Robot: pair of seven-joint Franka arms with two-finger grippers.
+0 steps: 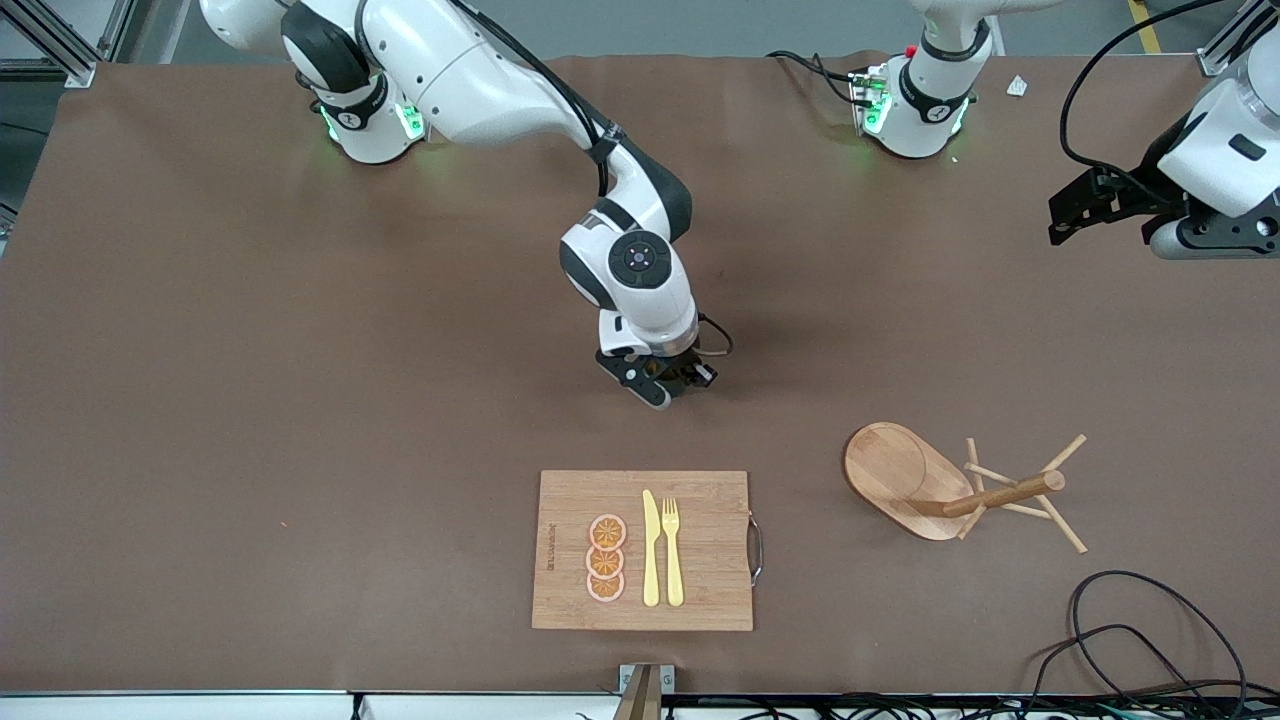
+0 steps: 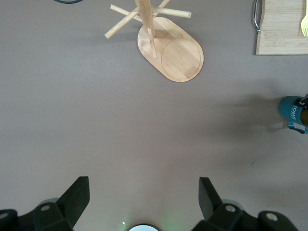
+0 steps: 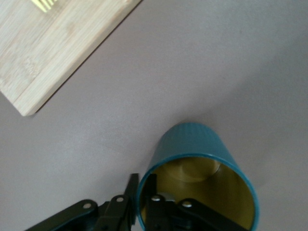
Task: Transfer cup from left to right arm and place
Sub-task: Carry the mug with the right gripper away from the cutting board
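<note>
The right gripper (image 3: 139, 202), at the front view's centre, is clamped on the rim of the teal cup (image 3: 197, 180), one finger inside the mustard-tan wall and one outside. In the front view the gripper hides the cup, which sits above the bamboo cutting board (image 1: 700, 590). It looks like a stiff, light, glazed mug, likely slick, so a rim pinch could pivot; I would lift slowly. The left gripper (image 2: 144, 199) waits spread wide and empty at the front view's upper right, above the wooden peg rack (image 2: 168, 48)

Teal cup (image 3: 195, 159), mustard inside, upright, seemingly resting on the table.
</note>
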